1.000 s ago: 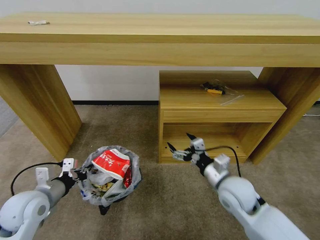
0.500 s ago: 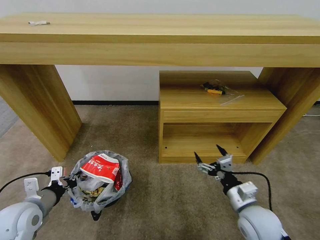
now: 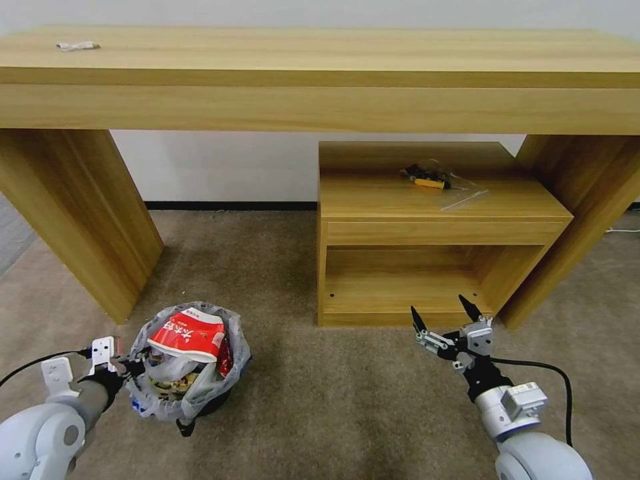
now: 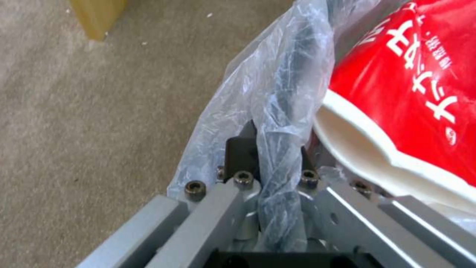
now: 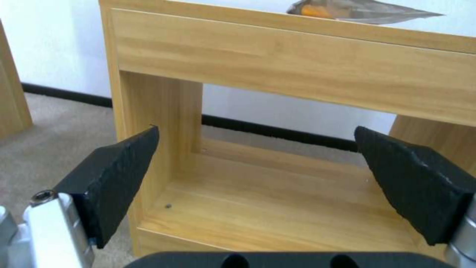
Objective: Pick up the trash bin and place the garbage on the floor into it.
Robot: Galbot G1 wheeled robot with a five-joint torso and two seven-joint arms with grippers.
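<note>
The trash bin (image 3: 200,393), small and black with a crinkled plastic liner, is low over the beige carpet floor (image 3: 347,407) at the front left. It is full of garbage, with a red-white carton (image 3: 189,333) on top. My left gripper (image 3: 129,365) is shut on the bin's left rim. The left wrist view shows the left gripper (image 4: 270,141) clamping the bagged rim of the trash bin (image 4: 292,74) beside the carton (image 4: 411,85). My right gripper (image 3: 441,313) hangs open and holds nothing, in front of the small cabinet; in its own view the right gripper (image 5: 263,167) has its pads wide apart.
A long wooden desk (image 3: 320,80) spans the back, with legs at far left and right. A small open cabinet (image 3: 433,220) stands under it, with a yellow-black item in clear plastic (image 3: 430,179) on top. Bare carpet lies between the bin and my right arm.
Both arms drew back toward me. The bin, held by my left gripper, moved left and nearer. The open right gripper moved right and away from the cabinet shelf.
</note>
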